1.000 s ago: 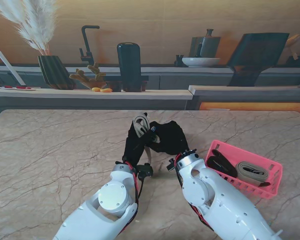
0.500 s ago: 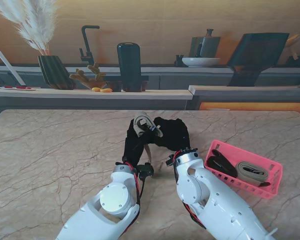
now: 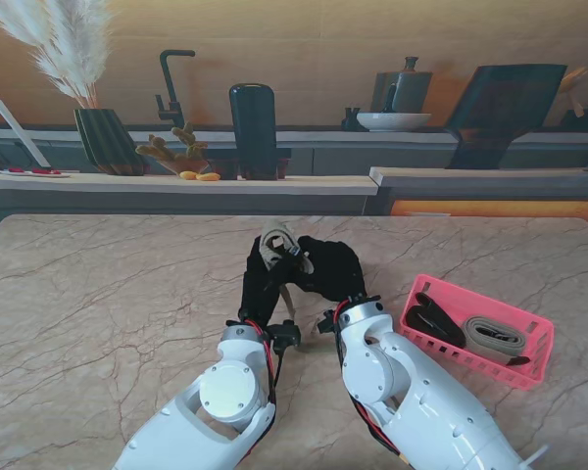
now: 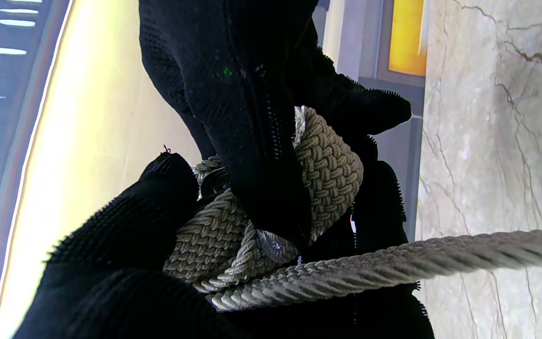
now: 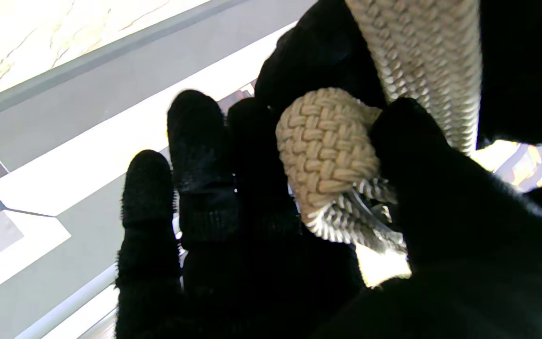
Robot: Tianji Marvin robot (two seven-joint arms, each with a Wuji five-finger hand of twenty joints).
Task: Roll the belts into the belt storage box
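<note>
Both black-gloved robot hands, left robot hand and right robot hand, grip one beige braided woven belt. They hover left of the pink plastic mesh belt storage box. Bare marble table surrounds them.

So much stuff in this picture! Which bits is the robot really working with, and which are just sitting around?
Part of the job:
- braided beige belt, held between both hands
- left hand and right hand
- pink basket on the right
- black belt and tan belt already coiled inside it

Just lying about:
- black faucet
- pampas grass vase
- white bowl
</note>
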